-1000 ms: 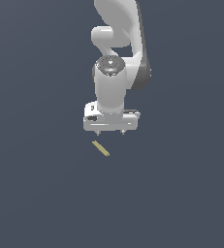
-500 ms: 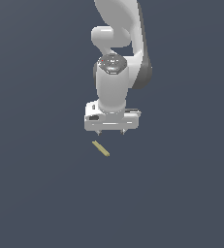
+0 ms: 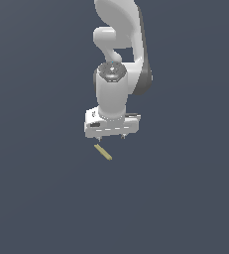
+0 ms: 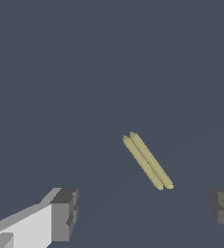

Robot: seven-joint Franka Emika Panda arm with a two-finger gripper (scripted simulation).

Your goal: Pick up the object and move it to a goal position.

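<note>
Hovering above the dark floor [image 3: 36, 198], the gripper [image 3: 111, 136] hangs with its jaws spread wide and nothing between them. You can see it plainly in the wrist view: one dark finger pad [image 4: 64, 214] on one side, the other far across the frame, bare floor in between.

And there's the stick [image 3: 102, 152], lying flat on the floor, pale yellow-tan, just beside the gripper and not touching it. In the exterior view it sits just below the gripper body, a little toward the exterior view's left of the midpoint between the fingertips. Not under the jaws yet, I'd say, but near.

Now the part that matters: the stick runs on a diagonal. In the wrist view it [image 4: 147, 160] lies slanted against the line joining the two fingers, neither along it nor square across it. It also sits close to the gap's centre from side to side, but ahead of the fingertips, not between them.

So my read is that the coming move calls for a short slide to bring the gap over the stick, and probably a wrist turn so the pads close across its thin width, not along its length. Then straight down. It's thin and flat, so a low descent will be needed to catch it.
</note>
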